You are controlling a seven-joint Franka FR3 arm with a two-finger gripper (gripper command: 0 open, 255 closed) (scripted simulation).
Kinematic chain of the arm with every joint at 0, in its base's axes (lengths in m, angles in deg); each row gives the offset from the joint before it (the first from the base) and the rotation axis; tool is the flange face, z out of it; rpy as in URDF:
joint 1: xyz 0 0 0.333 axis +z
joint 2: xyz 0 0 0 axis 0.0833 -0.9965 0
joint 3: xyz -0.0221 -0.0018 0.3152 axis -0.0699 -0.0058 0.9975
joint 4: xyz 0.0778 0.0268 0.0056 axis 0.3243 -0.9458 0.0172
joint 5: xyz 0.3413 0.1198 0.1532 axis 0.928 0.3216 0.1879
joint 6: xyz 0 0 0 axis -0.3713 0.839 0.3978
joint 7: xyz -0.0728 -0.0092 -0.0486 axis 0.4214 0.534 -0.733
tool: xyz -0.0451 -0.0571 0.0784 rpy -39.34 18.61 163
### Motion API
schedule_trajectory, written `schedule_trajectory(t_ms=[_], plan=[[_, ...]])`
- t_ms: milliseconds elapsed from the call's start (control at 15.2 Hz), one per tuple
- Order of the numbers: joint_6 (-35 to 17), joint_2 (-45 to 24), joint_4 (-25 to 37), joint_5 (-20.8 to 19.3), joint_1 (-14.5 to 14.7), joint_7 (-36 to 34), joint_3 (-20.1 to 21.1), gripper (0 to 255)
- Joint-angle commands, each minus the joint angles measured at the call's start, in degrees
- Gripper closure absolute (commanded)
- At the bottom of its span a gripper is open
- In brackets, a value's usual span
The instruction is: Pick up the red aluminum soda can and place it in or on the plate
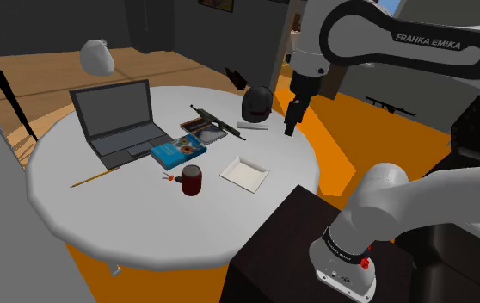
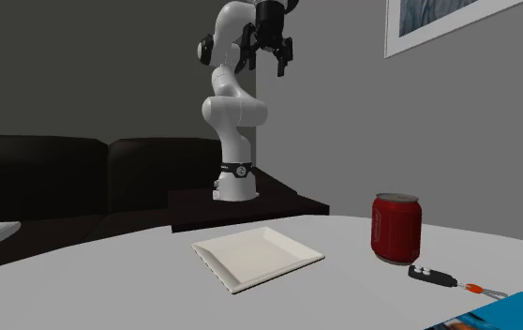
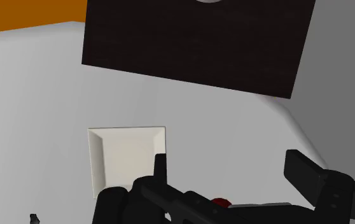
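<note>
Gripper [image 1: 291, 129] is hovering open up high, with the upright red can [image 1: 193, 181] sitting below, beyond the plate [image 1: 245, 172].

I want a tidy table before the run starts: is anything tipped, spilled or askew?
Nothing stands out. The can stands upright beside the plate, which lies flat and empty on the table. No spill shows. The gripper hangs open, high up, holding nothing.

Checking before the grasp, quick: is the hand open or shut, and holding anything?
Hand: open, holding nothing.
</note>
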Motion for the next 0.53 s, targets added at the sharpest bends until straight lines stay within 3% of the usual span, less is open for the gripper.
schedule_trajectory(t_ms=[0,462], plan=[[0.0,0.0,0.0,0.0,0.0,0.0,0.0,0],[-14.0,-11.0,-2.6,2.0,1.2,-2.8,2.3,0]])
